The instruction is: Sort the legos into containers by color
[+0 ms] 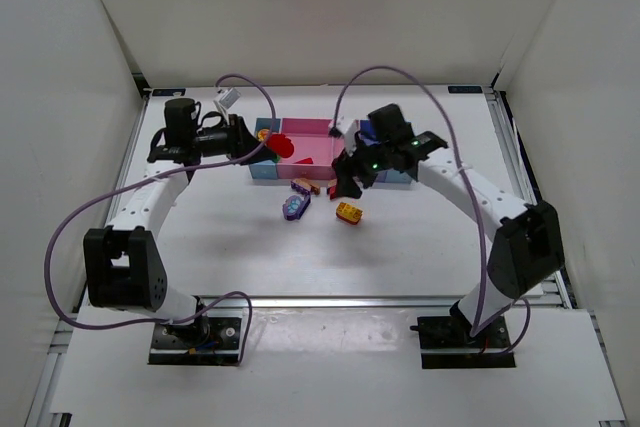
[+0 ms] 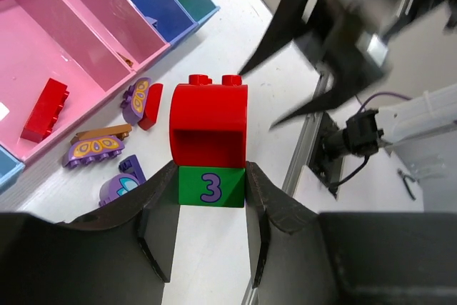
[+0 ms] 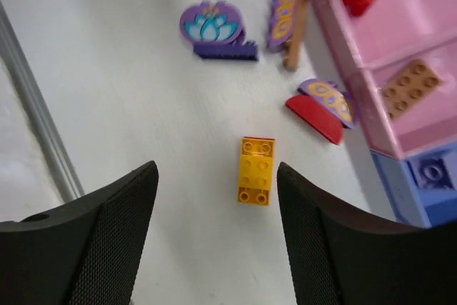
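My left gripper [image 2: 211,176] is shut on a green lego marked 3 [image 2: 211,186] with a red arch lego [image 2: 208,123] stacked on it. In the top view this gripper [image 1: 262,145] hangs over the left end of the containers [image 1: 310,129]. My right gripper [image 3: 218,176] is open above the table, with a yellow lego [image 3: 256,171] lying between and just past its fingertips, touching neither. From above, the right gripper [image 1: 350,179] is in front of the containers, close to the yellow lego [image 1: 349,212].
Loose on the table lie a purple lotus piece [image 3: 211,28], a butterfly piece on a brown bar [image 3: 285,23] and a red half-round with a butterfly [image 3: 321,108]. The pink bin [image 3: 421,5] holds a red brick [image 2: 44,108] and a brown plate [image 3: 408,87]. A blue bin [image 3: 428,176] adjoins it.
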You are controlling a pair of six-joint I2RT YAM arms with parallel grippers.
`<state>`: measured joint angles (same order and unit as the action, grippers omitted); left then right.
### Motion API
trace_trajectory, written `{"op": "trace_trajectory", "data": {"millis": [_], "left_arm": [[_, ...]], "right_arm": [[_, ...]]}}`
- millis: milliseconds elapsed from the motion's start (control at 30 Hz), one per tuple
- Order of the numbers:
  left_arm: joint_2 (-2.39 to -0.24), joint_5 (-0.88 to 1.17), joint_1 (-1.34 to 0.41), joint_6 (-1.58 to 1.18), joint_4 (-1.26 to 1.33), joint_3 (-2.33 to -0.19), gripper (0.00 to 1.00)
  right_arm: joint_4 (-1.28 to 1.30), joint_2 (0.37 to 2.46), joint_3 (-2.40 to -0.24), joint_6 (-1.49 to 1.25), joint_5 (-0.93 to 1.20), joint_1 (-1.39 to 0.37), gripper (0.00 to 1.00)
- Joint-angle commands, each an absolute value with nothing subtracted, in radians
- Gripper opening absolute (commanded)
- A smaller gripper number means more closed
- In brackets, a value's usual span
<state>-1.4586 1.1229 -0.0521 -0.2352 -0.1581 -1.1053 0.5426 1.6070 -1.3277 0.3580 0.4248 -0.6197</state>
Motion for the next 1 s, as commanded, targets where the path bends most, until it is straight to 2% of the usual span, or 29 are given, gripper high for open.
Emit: {"op": "trace_trajectory", "data": {"millis": [0,167,233,467,600,967], "left_arm": [[-1.447,1.164,-0.069,-0.115,-0.241,-1.163,0.1],[-1.466,1.225,-0.1,-0.078,-0.268,-1.18,0.1],[-1.515,1.363,-0.101,-0.081,-0.262,-1.196,0.1],[-1.597,1.523,-0.143,-0.072,-0.265,-1.262,0.1],[-1.615,1.516,-0.175,-0.061,-0.262,-1.304,0.1],[-1.641,1.479,-0.248,-0.067,-0.241,-1.358,0.1]], "right_arm": [[0.494,1.545,-1.406,0.169,0.595,-0.474,0.71],[0.407,1.611,-1.508,-0.047,0.926,-0.361,0.73],[0.321,1.641,-1.529,-0.15,1.027,-0.345,0.74],[0.21,1.758,-1.652,-0.308,1.195,-0.345,0.76],[0.232,1.787,-1.7,-0.31,1.255,-0.365,0.77],[0.345,1.781,-1.692,-0.189,1.235,-0.459,0.82]]}}
